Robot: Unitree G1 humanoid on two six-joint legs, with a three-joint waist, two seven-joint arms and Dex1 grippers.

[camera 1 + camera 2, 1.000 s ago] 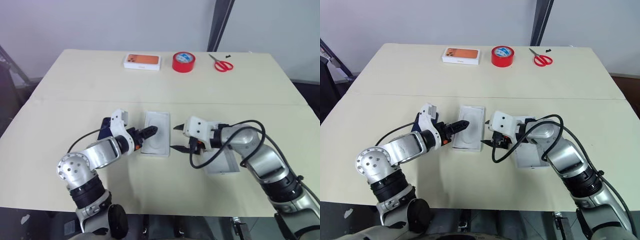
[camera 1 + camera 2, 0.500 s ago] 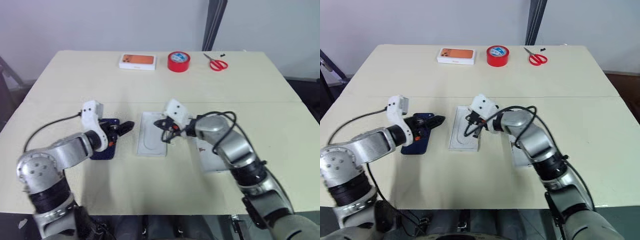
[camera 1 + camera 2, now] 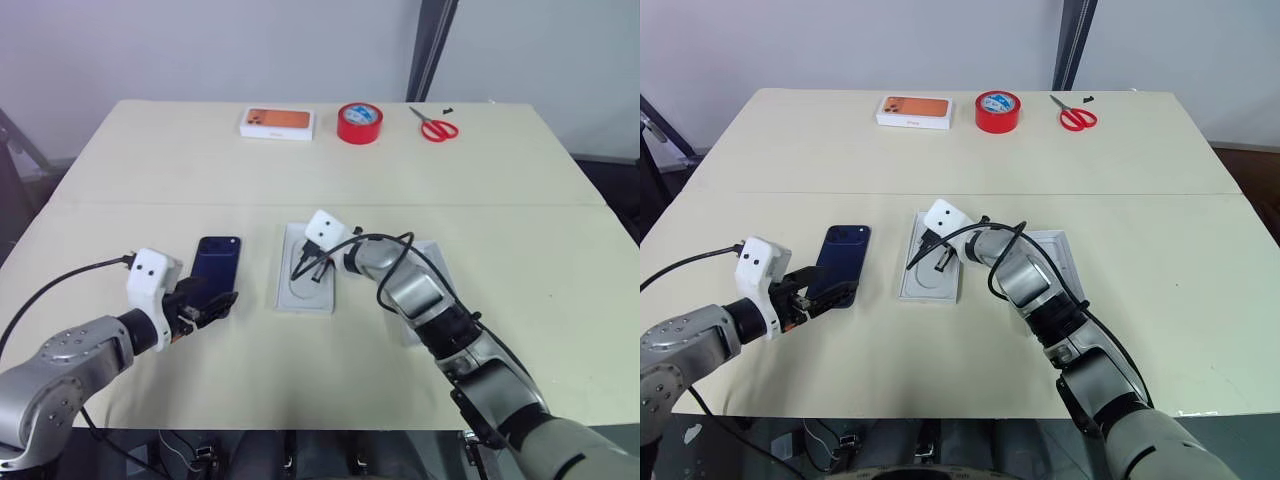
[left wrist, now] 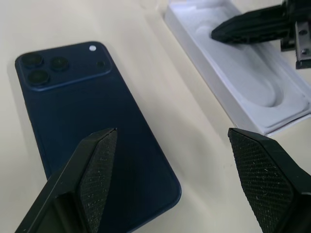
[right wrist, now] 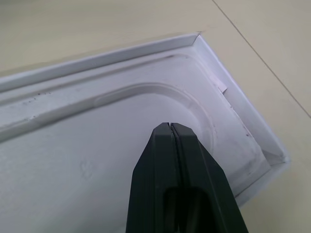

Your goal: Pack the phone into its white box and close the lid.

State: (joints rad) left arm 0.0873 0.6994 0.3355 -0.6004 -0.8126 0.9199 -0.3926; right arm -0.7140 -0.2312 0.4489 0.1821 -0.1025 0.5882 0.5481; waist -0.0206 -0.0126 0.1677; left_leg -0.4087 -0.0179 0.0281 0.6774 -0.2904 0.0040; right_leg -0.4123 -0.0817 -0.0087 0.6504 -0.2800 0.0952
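Both arms shifted: left gripper [image 4: 172,182], open and empty, hangs near the phone [image 3: 215,265] (stiff, slippery, take its long edges), right gripper [image 5: 171,127], shut, inside the white box [image 3: 307,281].

Phone [image 3: 216,262]: slim, dark navy, rounded corners, three-lens camera cluster in one far corner; flat on table, back up, empty-handed, just left of white box and apart from it.

White box [image 3: 308,281]: open cardboard base, low walls, rounded recess moulded inside; flat at table centre, long side running away from robot.

Lid [image 3: 428,262]: white-rimmed, lying flat right of white box, largely hidden behind right arm.
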